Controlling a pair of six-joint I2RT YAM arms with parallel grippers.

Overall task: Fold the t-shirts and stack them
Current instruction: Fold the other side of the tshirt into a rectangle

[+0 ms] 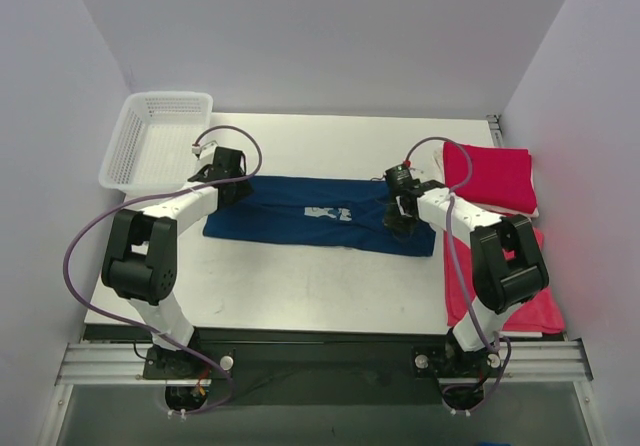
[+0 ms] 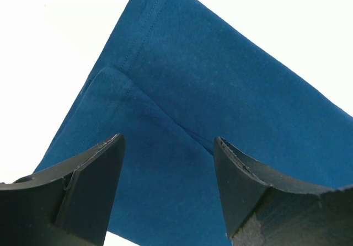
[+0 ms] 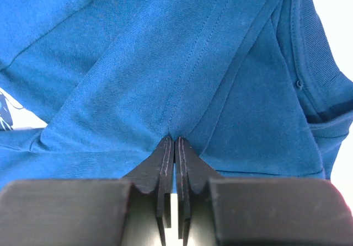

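Navy t-shirt (image 1: 310, 216), folded into a band, long axis left-to-right across mid-table: right gripper (image 3: 175, 142) pinched shut on a ridge of cloth at its right end, left gripper (image 2: 168, 146) wide open, holding nothing, over its left end; red t-shirts (image 1: 490, 178) at right edge.

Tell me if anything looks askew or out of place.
Nothing spilled or damaged. The navy t-shirt lies slanted, puckered where the right gripper pinches it; the nearer red t-shirt reaches the table's near edge, maybe overhanging.
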